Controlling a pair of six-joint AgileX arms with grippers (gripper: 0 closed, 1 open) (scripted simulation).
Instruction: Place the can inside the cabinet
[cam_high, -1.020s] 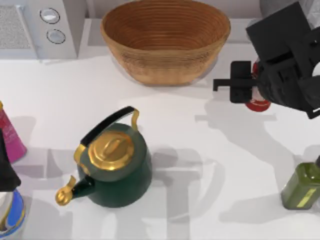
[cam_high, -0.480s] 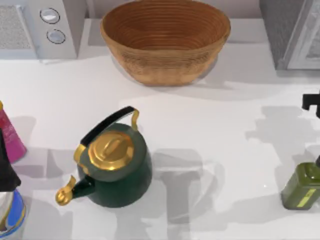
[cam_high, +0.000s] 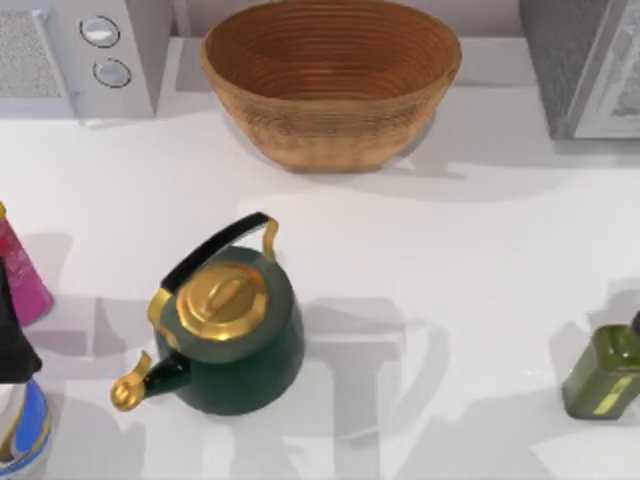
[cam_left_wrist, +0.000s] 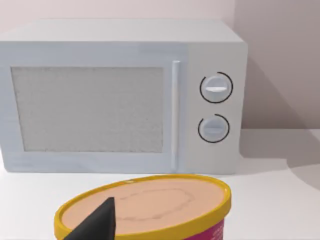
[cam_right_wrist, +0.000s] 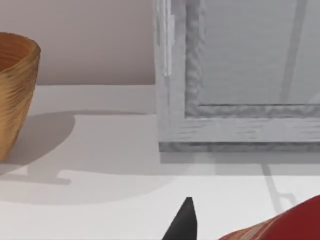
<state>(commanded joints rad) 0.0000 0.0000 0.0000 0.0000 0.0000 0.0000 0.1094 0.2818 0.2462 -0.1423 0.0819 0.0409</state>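
Up close, red can (cam_right_wrist: 280, 226) before the grey cabinet (cam_right_wrist: 240, 75), no readable lettering.

No readable text, labels, brands or numbers on anything.

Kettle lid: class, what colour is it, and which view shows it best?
Gold; the lid tops a dark green kettle, clearest in the top view.

Bright, even light, soft grey shadows cast on the white table (cam_high: 400, 230) beside the kettle (cam_high: 235, 335) and basket (cam_high: 330, 80)
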